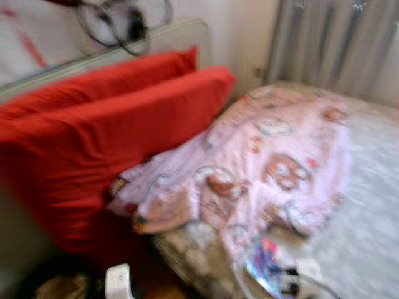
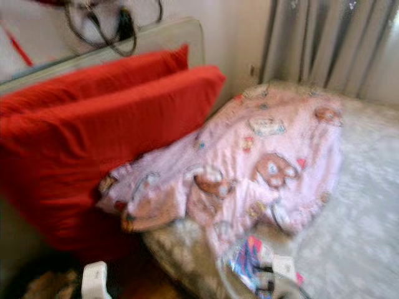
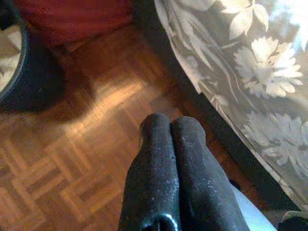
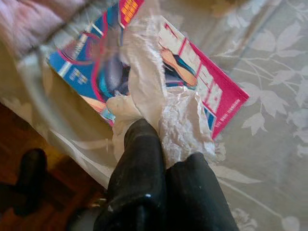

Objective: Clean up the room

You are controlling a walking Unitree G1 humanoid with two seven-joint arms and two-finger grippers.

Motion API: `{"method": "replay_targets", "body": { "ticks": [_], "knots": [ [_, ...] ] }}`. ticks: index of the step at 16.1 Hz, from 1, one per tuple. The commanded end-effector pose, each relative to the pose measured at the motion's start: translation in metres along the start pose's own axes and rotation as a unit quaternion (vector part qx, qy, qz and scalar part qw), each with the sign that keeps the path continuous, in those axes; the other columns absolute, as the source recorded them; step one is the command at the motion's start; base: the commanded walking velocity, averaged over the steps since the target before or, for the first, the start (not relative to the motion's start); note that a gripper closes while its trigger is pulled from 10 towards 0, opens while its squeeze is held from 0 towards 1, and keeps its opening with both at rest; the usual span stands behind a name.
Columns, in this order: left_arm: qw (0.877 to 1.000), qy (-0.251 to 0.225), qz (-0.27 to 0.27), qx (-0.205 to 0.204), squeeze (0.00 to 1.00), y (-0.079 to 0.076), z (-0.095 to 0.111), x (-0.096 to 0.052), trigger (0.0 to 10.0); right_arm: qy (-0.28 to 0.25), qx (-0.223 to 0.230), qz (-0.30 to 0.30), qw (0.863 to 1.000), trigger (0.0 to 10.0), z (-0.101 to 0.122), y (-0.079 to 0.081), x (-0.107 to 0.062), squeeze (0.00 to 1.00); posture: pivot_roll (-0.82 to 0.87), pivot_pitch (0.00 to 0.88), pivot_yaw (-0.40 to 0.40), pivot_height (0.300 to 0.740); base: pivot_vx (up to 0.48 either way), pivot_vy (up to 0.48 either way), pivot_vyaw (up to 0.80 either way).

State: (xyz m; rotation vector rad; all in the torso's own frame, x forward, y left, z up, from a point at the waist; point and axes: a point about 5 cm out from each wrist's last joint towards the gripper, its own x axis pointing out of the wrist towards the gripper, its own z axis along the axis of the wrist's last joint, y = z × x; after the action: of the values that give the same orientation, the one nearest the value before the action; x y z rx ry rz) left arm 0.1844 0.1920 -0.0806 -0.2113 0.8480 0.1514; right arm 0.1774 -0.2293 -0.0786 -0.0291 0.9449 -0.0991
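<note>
The right gripper [image 4: 161, 144] has its black fingers pinched on a crumpled white plastic wrapper [image 4: 154, 103], held over a bright blue-and-pink magazine [image 4: 192, 77] that lies at the edge of the bed [image 4: 269, 159] on its pale leaf-patterned cover; the left gripper [image 3: 168, 127] hangs with fingers pressed together above the parquet floor [image 3: 91, 144] beside the bed's draped side; a rumpled pink blanket [image 1: 274, 162] printed with bears is heaped further up the bed, against two red pillows [image 1: 106, 137]; grey curtains [image 1: 336, 43] hang behind.
</note>
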Motion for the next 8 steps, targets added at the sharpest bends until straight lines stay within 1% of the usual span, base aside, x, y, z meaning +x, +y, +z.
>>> {"method": "replay_targets", "body": {
  "ticks": [1, 3, 6, 8],
  "knots": [
    [1.000, 0.000, 0.010, 0.006, 0.00, 0.007, 0.001, -0.001, 10.0, 0.010, 0.005, 0.007, 1.000, 10.0, -0.004, 0.003, 0.000, 0.00, 0.04, 0.000, 0.022, 0.740, 0.000, 0.000, 0.80],
    [1.000, -0.001, 0.007, 0.011, 0.00, 0.006, 0.001, -0.001, 10.0, 0.012, 0.003, 0.007, 1.000, 10.0, -0.006, 0.001, -0.001, 0.00, 0.05, 0.000, 0.023, 0.740, 0.000, 0.000, 0.80],
    [1.000, 0.001, 0.011, 0.007, 0.00, 0.007, 0.001, -0.001, 10.0, 0.015, 0.001, 0.007, 1.000, 10.0, -0.008, 0.001, -0.001, 0.00, 0.05, 0.000, 0.026, 0.740, 0.000, 0.000, 0.80],
    [1.000, 0.003, 0.008, 0.011, 0.00, 0.006, 0.000, -0.001, 10.0, 0.011, 0.001, 0.002, 1.000, 10.0, 0.001, -0.007, 0.000, 0.00, 0.04, 0.000, 0.021, 0.740, 0.000, 0.000, 0.80]
  ]
}}
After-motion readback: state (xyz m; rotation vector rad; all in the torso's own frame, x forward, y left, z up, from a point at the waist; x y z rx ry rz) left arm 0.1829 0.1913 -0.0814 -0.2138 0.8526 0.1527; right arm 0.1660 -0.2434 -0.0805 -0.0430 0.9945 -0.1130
